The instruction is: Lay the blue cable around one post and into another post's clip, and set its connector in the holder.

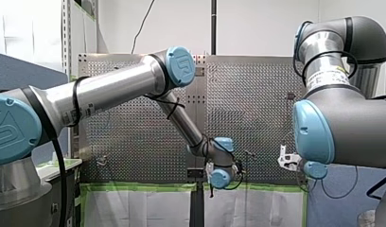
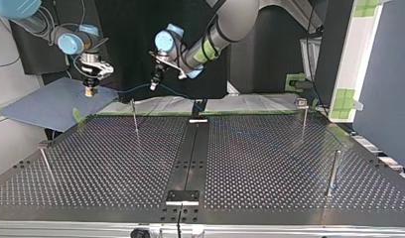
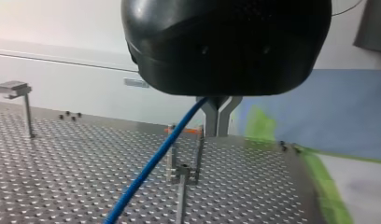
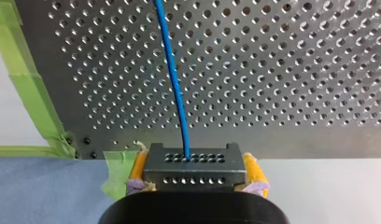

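Both jaws are clenched: my left gripper (image 3: 218, 119) pinches the blue cable (image 3: 151, 163) above the perforated table (image 3: 62, 177); my right gripper (image 4: 196, 173), yellow-padded, clamps its dark connector (image 4: 193, 161) just off the table's edge.

Our left arm (image 1: 110, 90), at the front view's left, is a brushed silver tube between dark grey joints with pale blue round caps, one of them embossed with a logo. A black cable runs along it under black straps. Our right arm (image 1: 345, 123), at that view's right, has bulkier grey housings, a blue cap, a silver collar with a white printed label, and loops of black cable. In the top view's upper middle, a green band rings the left arm's tube. Our left claw (image 3: 217, 130) has a glossy black rounded housing and bare grey metal fingers (image 3: 209, 116). Our right claw (image 4: 193, 172) has a black body and yellow pads (image 4: 138, 168) with purplish backing.
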